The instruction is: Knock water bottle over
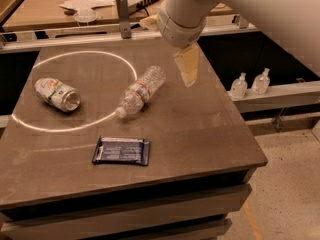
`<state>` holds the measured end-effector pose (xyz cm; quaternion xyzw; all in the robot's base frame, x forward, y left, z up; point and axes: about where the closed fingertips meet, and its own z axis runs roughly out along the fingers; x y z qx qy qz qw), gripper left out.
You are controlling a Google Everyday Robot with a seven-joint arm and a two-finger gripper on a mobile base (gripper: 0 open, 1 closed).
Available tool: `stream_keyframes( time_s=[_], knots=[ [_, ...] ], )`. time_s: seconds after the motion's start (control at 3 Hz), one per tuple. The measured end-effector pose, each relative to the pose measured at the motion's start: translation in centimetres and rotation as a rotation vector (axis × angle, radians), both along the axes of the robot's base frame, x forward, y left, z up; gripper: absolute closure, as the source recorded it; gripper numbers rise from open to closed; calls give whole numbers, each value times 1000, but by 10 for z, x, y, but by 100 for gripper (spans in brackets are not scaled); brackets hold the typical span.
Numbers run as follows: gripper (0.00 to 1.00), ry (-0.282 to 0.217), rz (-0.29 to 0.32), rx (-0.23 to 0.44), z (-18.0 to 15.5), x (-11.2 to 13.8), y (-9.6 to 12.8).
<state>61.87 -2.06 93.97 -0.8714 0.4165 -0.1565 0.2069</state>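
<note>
Camera view: we looked down on one table (210,134).
Water bottle: the water bottle (141,90) lay on its side near the table's middle, cap toward the near left.
Gripper: the gripper (187,69) hung just right of the water bottle, apart from it; it was spread wide.
Can: a can (57,94) lay on its side at left.
Packet: a dark packet (121,150) lay flat near the front.
Pump bottles: two pump bottles (250,84) stood on a ledge (280,91) at right.

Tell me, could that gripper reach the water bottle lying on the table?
Probably yes. The gripper hangs close beside the water bottle, which lies on its side on the table, and nothing stands between them.
</note>
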Motion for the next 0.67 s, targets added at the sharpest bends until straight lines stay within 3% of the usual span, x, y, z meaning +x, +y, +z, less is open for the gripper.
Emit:
stream_keyframes(
  time_s=[0.33,0.67],
  knots=[
    [0,-10,-12,58,6,1,1],
    [0,-9,-11,53,6,1,1]
  ],
)
